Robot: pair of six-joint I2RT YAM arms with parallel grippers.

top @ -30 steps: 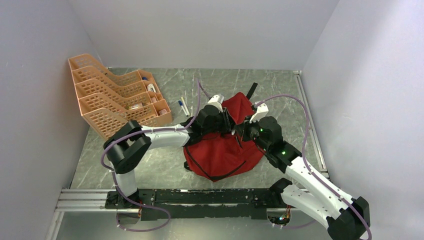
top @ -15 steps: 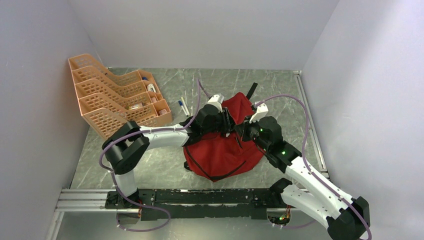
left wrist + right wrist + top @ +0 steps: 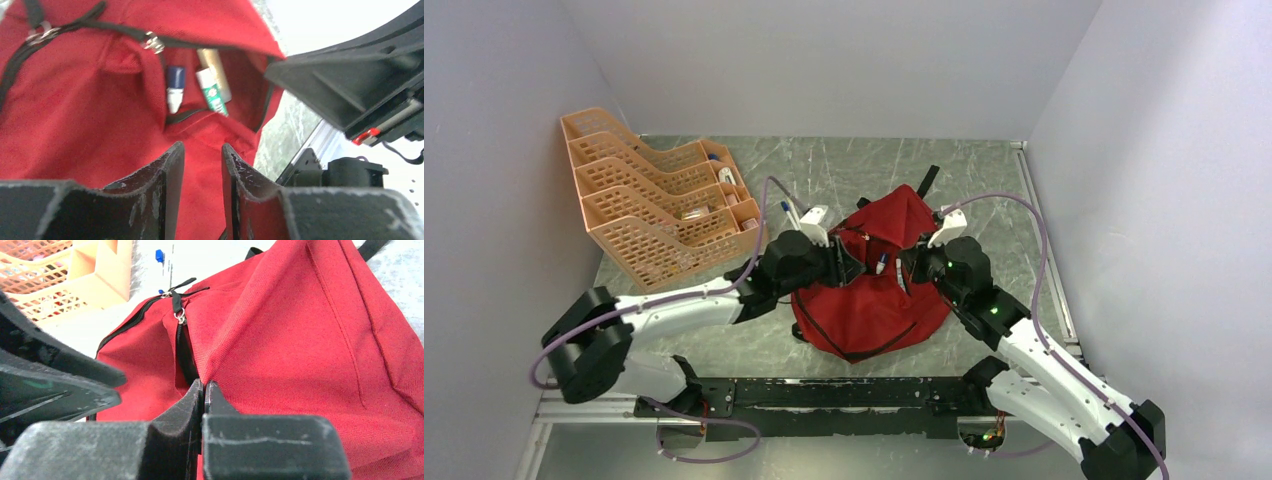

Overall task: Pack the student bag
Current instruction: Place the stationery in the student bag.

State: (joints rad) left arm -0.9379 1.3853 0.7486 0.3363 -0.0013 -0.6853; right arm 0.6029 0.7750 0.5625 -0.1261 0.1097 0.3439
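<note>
The student bag (image 3: 864, 310) is a red backpack lying in the middle of the table. My right gripper (image 3: 906, 268) is shut on the fabric at the edge of its open front pocket and holds it up; in the right wrist view its jaws (image 3: 204, 384) pinch the red cloth beside the black zipper (image 3: 178, 315). My left gripper (image 3: 849, 262) is just left of the pocket, its jaws (image 3: 202, 147) a little apart and empty. Inside the pocket lie a blue-and-white pen (image 3: 174, 89) and a green-and-white stick (image 3: 212, 92).
An orange tray rack (image 3: 649, 200) holding small items stands at the back left. Two pens (image 3: 790, 212) lie on the table between the rack and the bag. A black strap (image 3: 929, 180) sticks out behind the bag. Walls close in on three sides.
My left arm has pulled back to the left, away from the pocket mouth. Pens now show inside the pocket. My right gripper has held its grip in place.
</note>
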